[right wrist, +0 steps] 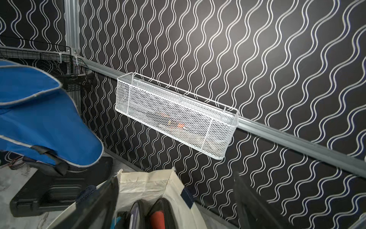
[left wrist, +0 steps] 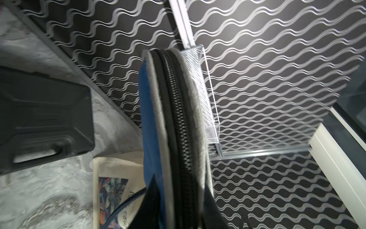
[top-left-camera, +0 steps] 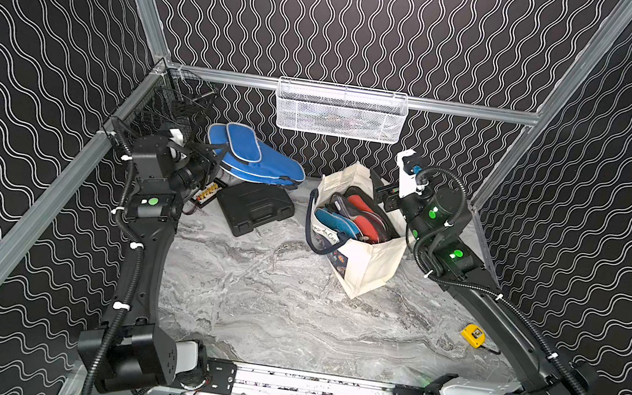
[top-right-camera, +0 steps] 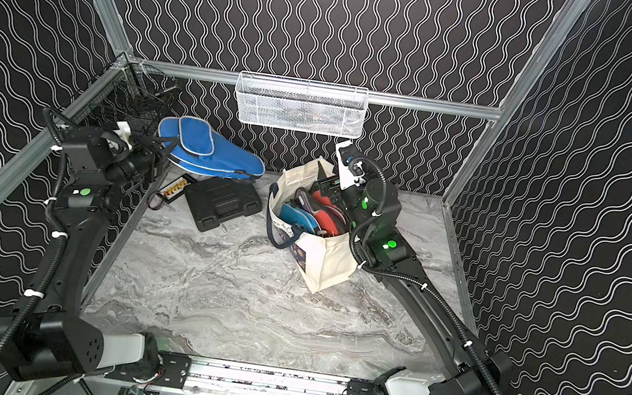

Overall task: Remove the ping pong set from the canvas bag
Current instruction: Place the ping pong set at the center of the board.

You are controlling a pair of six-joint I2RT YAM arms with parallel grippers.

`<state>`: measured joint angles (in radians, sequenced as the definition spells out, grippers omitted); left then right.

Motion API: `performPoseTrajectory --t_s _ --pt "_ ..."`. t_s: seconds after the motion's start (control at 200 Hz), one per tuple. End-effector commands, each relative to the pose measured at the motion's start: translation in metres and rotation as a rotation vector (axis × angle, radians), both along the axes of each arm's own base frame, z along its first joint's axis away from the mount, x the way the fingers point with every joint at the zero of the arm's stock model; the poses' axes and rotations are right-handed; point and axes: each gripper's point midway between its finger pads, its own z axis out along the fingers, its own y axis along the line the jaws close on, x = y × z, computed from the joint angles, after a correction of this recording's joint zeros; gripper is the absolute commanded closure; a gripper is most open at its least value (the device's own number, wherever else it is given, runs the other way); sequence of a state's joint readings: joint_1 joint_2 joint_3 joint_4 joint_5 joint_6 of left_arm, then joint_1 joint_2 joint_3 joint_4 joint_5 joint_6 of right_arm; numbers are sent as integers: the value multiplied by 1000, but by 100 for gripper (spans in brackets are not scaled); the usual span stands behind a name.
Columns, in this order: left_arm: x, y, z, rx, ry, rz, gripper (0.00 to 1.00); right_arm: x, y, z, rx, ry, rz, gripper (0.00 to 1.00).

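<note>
The ping pong set [top-left-camera: 247, 153] is a blue paddle-shaped zip case with grey piping. It is outside the canvas bag [top-left-camera: 363, 264], held up at the back left over a black case. My left gripper [top-left-camera: 212, 161] is shut on its zipped edge [left wrist: 174, 119], with a jaw on each side. The cream bag stands upright right of centre, and red and blue paddle-shaped covers [top-left-camera: 361, 219] stick up inside it. My right gripper [top-left-camera: 383, 197] hangs open over the bag's far rim [right wrist: 146, 184] and holds nothing.
A black plastic case [top-left-camera: 254, 208] lies below the blue set, with a small board of yellow connectors [top-left-camera: 207, 194] beside it. A white mesh basket [top-left-camera: 339, 111] hangs on the back rail and a black wire basket [top-left-camera: 176, 103] in the left corner. A yellow tape measure [top-left-camera: 472, 335] lies at the right.
</note>
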<state>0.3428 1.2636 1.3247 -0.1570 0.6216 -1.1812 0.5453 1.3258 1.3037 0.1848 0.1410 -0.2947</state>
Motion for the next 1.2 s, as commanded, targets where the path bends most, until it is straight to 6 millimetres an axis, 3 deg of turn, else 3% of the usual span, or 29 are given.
performPoseTrajectory --t_s 0.0,0.09,0.29,0.31,0.425,0.645,0.846,0.996,1.166,1.196 --pt "-12 11 9 37 -23 38 100 -2 2 -4 97 102 66 10" --pt "-21 11 -4 57 29 53 100 -1 2 -10 120 146 95 10" --pt "-40 8 -58 80 145 45 100 -2 5 -29 169 232 174 10" --pt "-43 6 -63 83 151 38 100 3 -4 -31 180 239 161 10" --pt "-55 -2 -90 87 154 7 100 3 -4 -43 203 297 202 10" --pt "-78 -23 -116 120 142 -94 100 -2 -1 -41 280 407 244 10" --pt "-85 -36 -151 119 145 -173 100 -13 14 -43 452 578 333 14" --pt "-85 -28 -186 153 226 -151 100 -28 30 -47 550 666 419 15" --pt "-89 -18 -215 180 323 -112 100 -37 40 -57 541 692 413 14" --pt "-90 -15 -220 183 342 -104 100 -45 51 -58 528 699 436 14"
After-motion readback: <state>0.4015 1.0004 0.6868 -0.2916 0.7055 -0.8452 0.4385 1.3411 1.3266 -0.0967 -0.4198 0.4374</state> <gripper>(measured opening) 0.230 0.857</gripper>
